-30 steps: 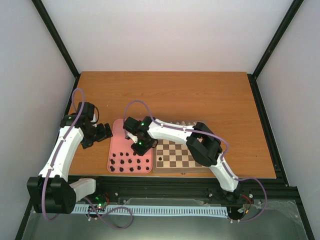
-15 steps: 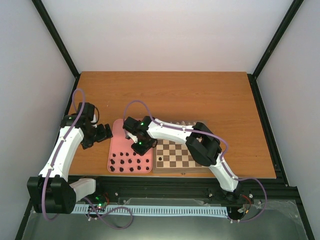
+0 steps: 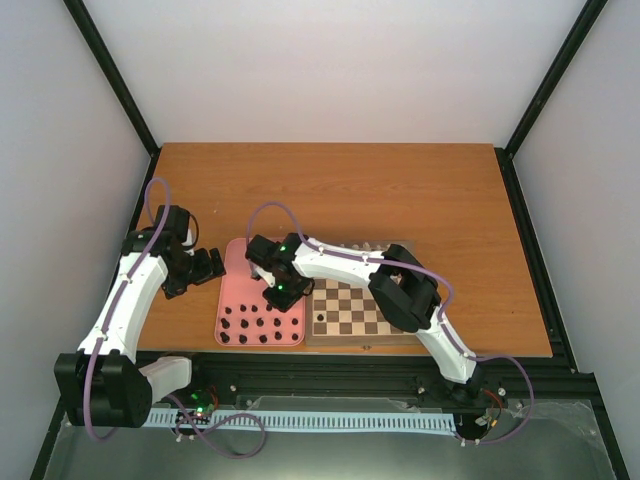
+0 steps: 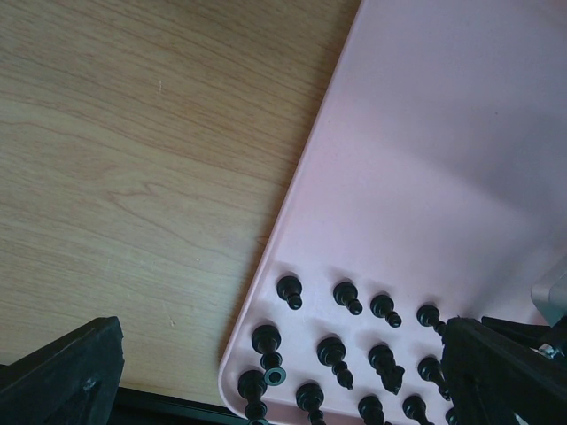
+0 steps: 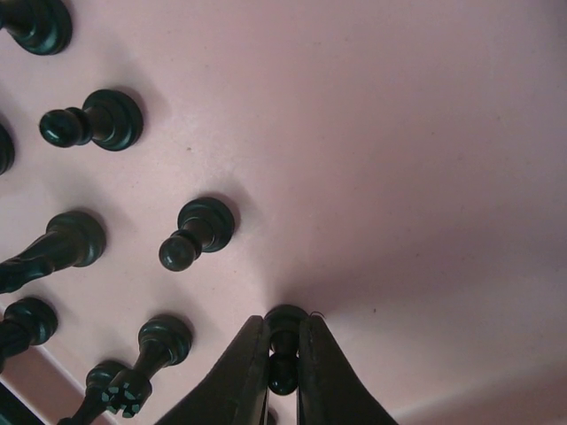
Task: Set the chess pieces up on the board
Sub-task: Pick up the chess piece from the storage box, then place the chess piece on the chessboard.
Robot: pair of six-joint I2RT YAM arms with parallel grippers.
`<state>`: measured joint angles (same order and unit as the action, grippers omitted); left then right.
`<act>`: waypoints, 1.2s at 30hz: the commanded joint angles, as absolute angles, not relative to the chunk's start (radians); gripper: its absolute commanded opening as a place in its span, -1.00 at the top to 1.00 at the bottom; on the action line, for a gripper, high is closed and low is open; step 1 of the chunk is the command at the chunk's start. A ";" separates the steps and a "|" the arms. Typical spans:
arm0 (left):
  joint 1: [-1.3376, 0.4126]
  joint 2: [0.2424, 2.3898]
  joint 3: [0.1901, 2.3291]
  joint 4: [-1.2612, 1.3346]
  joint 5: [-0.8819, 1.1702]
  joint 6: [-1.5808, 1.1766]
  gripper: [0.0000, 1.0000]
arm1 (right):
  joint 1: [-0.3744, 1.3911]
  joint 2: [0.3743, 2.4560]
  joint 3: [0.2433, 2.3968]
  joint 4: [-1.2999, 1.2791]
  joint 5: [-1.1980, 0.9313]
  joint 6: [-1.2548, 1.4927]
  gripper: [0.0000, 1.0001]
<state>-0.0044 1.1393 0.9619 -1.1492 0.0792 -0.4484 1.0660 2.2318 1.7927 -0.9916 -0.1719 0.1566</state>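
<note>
In the right wrist view, my right gripper [image 5: 283, 329] is shut on a dark pawn [image 5: 286, 313] that stands on the pink tray [image 5: 399, 133]. Several more dark chess pieces [image 5: 197, 227] stand to its left. From above, the right gripper [image 3: 280, 293] is low over the tray's right side, beside the board [image 3: 355, 300]. One dark piece [image 3: 320, 318] stands on the board's near left. My left gripper [image 3: 205, 265] hovers by the tray's left edge. Its jaws are wide apart and empty [image 4: 283, 376] above bare table.
The pink tray [image 3: 240, 285] lies against the board's left side, with its dark pieces [image 3: 255, 328] crowded toward the near end. Bare wooden table [image 3: 400, 190] stretches behind both. The right arm's elbow [image 3: 405, 295] hangs over the board.
The right gripper's jaws have closed onto the dark pawn on the tray. Both arms stay almost where they were.
</note>
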 commanded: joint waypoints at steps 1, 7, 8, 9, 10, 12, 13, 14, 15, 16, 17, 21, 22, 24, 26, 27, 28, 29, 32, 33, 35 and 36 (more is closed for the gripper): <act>0.002 1.113 0.967 -1.150 0.086 -0.434 -0.99 | 1.060 2.230 1.812 -1.004 -0.152 0.163 0.82; 0.002 1.106 0.964 -1.152 0.087 -0.433 -1.00 | 1.062 2.157 1.805 -0.995 -0.103 0.183 0.91; 0.002 1.105 0.963 -1.151 0.089 -0.433 -0.99 | 1.062 2.137 1.801 -0.993 -0.096 0.188 0.91; 0.003 1.105 0.964 -1.151 0.088 -0.433 -0.99 | 1.060 2.119 1.797 -0.990 -0.087 0.195 0.91; 0.002 1.105 0.964 -1.150 0.088 -0.433 -0.99 | 1.060 2.099 1.791 -0.988 -0.079 0.200 0.92; 0.002 1.105 0.964 -1.150 0.089 -0.433 -0.99 | 1.060 2.057 1.772 -0.987 -0.062 0.213 0.92; 0.002 1.105 0.965 -1.149 0.091 -0.433 -0.99 | 1.061 2.035 1.761 -0.988 -0.053 0.219 0.92; 0.002 1.104 0.963 -1.148 0.091 -0.432 -0.99 | 1.060 2.015 1.746 -0.991 -0.044 0.227 0.92; 0.002 1.105 0.962 -1.147 0.092 -0.431 -0.99 | 1.060 1.990 1.731 -0.995 -0.034 0.231 0.92; 0.002 1.105 0.960 -1.146 0.094 -0.431 -0.99 | 1.060 1.967 1.709 -0.997 -0.027 0.237 0.92; 0.003 1.104 0.959 -1.145 0.094 -0.431 -0.99 | 1.057 1.944 1.682 -0.998 -0.023 0.244 0.92; 0.002 1.105 0.954 -1.136 0.104 -0.433 -0.99 | 1.043 1.818 1.494 -0.978 0.004 0.295 0.92; 0.002 1.105 0.953 -1.135 0.107 -0.433 -0.99 | 1.037 1.792 1.453 -0.962 -0.001 0.310 0.92; 0.002 1.107 0.953 -1.132 0.112 -0.432 -0.99 | 1.025 1.747 1.377 -0.933 -0.012 0.341 0.91; 0.002 1.109 0.951 -1.129 0.116 -0.432 -0.99 | 1.014 1.715 1.318 -0.914 -0.007 0.359 0.91; 0.002 1.109 0.950 -1.127 0.118 -0.433 -0.99 | 1.009 1.709 1.301 -0.909 -0.004 0.366 0.91; 0.002 1.110 0.949 -1.124 0.121 -0.431 -0.99 | 1.005 1.704 1.286 -0.906 0.000 0.373 0.91; 0.002 1.111 0.948 -1.122 0.127 -0.432 -0.99 | 1.001 1.703 1.276 -0.902 -0.001 0.374 0.91; 0.002 1.115 0.946 -1.118 0.129 -0.432 -0.99 | 0.999 1.704 1.253 -0.887 -0.018 0.375 0.91; 0.002 1.116 0.946 -1.118 0.129 -0.431 -0.99 | 0.999 1.706 1.245 -0.880 -0.025 0.372 0.91; 0.002 1.114 0.946 -1.118 0.129 -0.430 -1.00 | 0.999 1.709 1.227 -0.866 -0.041 0.370 0.91; 0.002 1.113 0.946 -1.119 0.129 -0.430 -1.00 | 0.999 1.709 1.217 -0.860 -0.049 0.369 0.91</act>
